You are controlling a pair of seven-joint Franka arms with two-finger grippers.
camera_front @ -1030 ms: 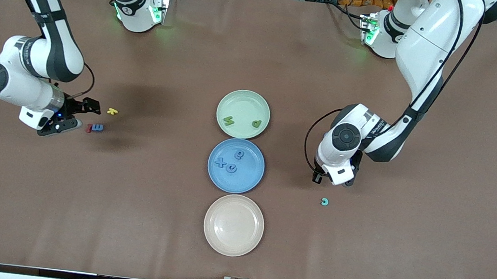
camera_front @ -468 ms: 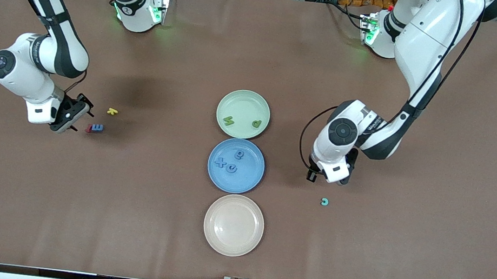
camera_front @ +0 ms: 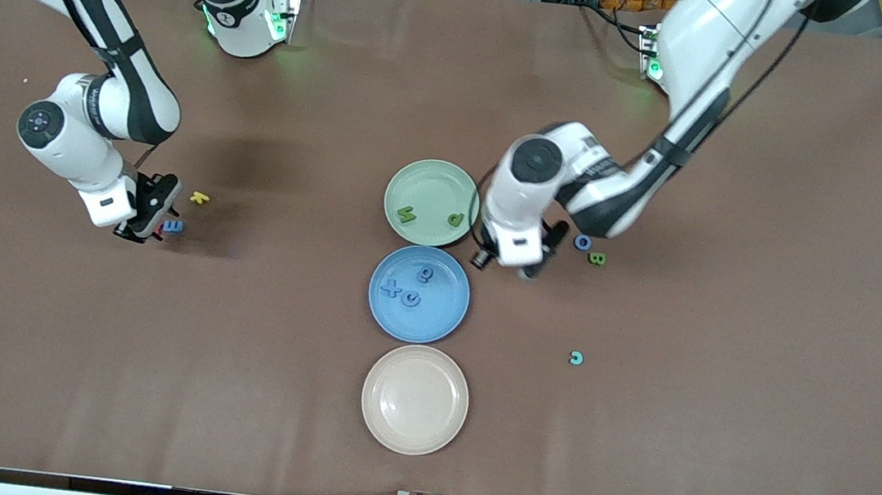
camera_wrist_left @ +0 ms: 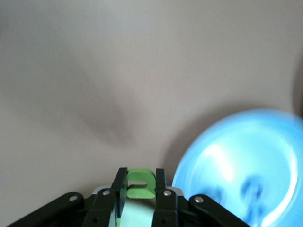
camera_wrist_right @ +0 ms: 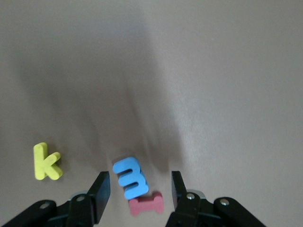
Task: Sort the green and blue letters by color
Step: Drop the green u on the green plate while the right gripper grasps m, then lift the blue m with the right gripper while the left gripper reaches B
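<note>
The blue plate [camera_wrist_left: 246,170] is smeared by blur and cut off at the left wrist view's edge. The green letter [camera_wrist_left: 140,183] shows only partly between the left claw [camera_wrist_left: 140,189] fingers, its shape unreadable.

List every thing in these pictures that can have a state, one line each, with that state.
Left gripper: shut on a green letter, beside the green and blue plates.
Right gripper: open, astride the blue m.
Green plate: holds two green letters.
Blue plate: holds three blue letters.
Beige plate: empty.
</note>
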